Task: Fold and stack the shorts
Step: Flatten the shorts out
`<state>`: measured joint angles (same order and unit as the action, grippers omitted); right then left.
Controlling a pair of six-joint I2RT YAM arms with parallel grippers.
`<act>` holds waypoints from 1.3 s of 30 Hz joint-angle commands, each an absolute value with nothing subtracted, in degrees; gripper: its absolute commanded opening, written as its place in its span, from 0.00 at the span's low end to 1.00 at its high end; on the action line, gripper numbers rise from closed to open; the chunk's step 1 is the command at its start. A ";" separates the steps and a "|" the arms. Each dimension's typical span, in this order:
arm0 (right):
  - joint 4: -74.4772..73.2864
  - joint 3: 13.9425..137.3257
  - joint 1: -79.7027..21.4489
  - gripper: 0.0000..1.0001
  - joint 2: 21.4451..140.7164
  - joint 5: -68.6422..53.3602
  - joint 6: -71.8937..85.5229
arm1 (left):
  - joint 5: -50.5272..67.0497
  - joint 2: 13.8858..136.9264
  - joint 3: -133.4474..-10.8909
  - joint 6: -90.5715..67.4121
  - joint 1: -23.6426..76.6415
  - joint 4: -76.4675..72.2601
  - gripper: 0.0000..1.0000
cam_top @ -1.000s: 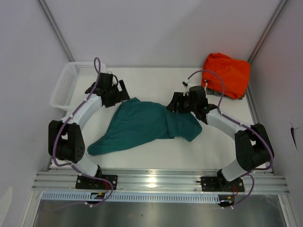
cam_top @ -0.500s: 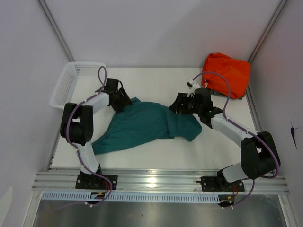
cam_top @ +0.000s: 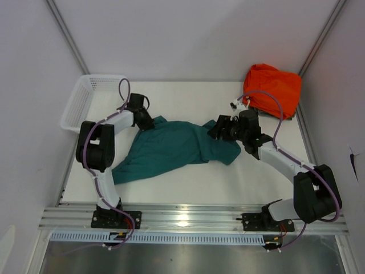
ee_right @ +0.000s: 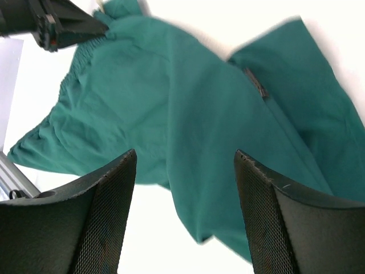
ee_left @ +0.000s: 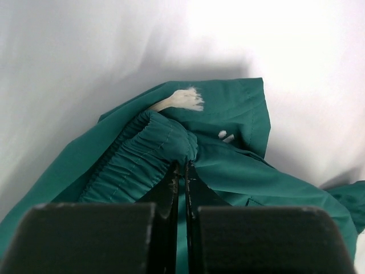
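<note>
Left wrist view: the left jaws are pressed almost together, only a thin slit between the dark fingers (ee_left: 171, 191), and they pinch a bunched fold of the elastic waistband of the shorts (ee_left: 234, 165). Just past the pinch a frayed cream-white drawstring end (ee_left: 182, 100) pokes out of the teal fabric, a detail too small to make out from above. Beyond it is bare white desk (ee_left: 85, 45).

Right wrist view: the right jaws stand wide apart with nothing between them, their two mesh-faced pads (ee_right: 94, 220) framing the cloth below without touching it. This camera also catches the other arm's closed fingertips at its top left corner, biting the waistband corner, and a small dark tab on the leg part of the garment.

Top external view gives the layout that the wrist cameras lack. The shorts lie loosely spread in the middle of the desk, between the two arms, one end stretching toward the near left. The left arm (cam_top: 111, 123) reaches their far left corner; the right arm (cam_top: 274, 154) hangs over their right end. A white basket (cam_top: 85, 100) sits at the far left, and an orange garment (cam_top: 274, 88) in the far right corner, well apart from the shorts.
</note>
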<state>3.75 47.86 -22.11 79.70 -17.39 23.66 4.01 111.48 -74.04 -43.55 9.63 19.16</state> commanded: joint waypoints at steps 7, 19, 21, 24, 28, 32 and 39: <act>7.56 42.89 -18.11 0.72 78.21 -20.29 27.50 | -6.06 95.57 -72.42 -39.56 9.40 20.83 0.00; 8.62 44.21 -15.90 0.77 85.42 -25.58 29.88 | -12.13 70.59 -66.98 -32.00 10.28 22.76 0.00; 8.44 44.74 -16.35 0.77 87.61 -24.00 30.32 | -11.69 66.47 -65.40 -31.12 10.37 22.68 0.00; 10.45 44.04 -17.66 0.77 89.29 -22.42 32.25 | -11.25 59.97 -61.10 -30.24 10.55 20.66 0.00; 14.76 41.66 -17.67 0.77 87.45 -21.97 34.98 | -12.83 52.83 -56.34 -28.39 10.55 19.42 0.00; 15.64 42.27 -18.36 0.77 86.49 -24.43 30.43 | -15.72 47.03 -53.01 -26.98 10.55 21.53 0.00; 20.90 40.52 -24.95 0.75 85.25 -14.15 17.41 | -20.56 42.89 -56.77 -26.37 10.55 28.56 0.00</act>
